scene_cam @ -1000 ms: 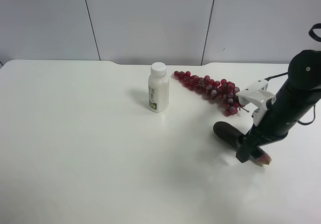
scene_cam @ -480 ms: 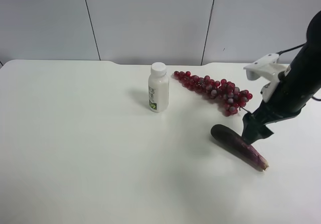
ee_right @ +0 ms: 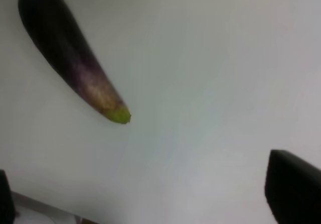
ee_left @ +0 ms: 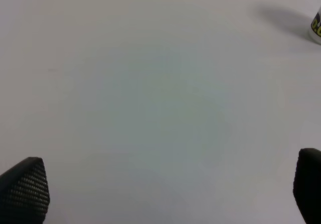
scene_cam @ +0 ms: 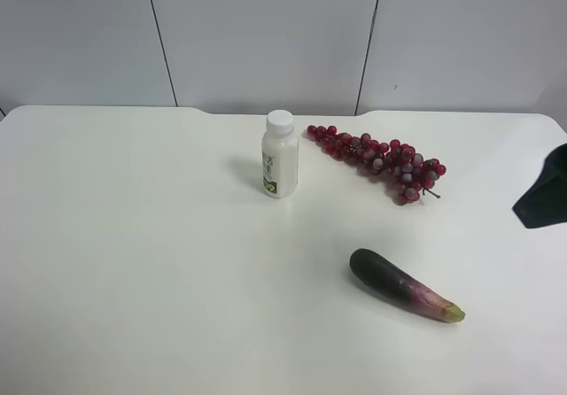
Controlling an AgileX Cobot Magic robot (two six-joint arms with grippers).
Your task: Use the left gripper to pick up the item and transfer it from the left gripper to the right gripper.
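Observation:
The dark purple eggplant (scene_cam: 403,286) lies free on the white table (scene_cam: 159,262), pale green tip toward the view's right. It also shows in the right wrist view (ee_right: 70,53), well away from my right gripper (ee_right: 150,199), whose fingers (ee_right: 293,194) stand wide apart and empty. Only a black part of the right arm (scene_cam: 542,200) shows at the exterior high view's right edge. My left gripper (ee_left: 160,194) is open and empty over bare table, its fingertips (ee_left: 25,186) far apart. The left arm is out of the exterior high view.
A white bottle (scene_cam: 280,156) stands upright at the table's middle back; its edge shows in the left wrist view (ee_left: 317,28). A red grape bunch (scene_cam: 381,158) lies to the bottle's right, behind the eggplant.
The right arm, low over the eggplant a second ago, has lifted and pulled back to the view's right edge. The eggplant stays on the table, shifted slightly left.

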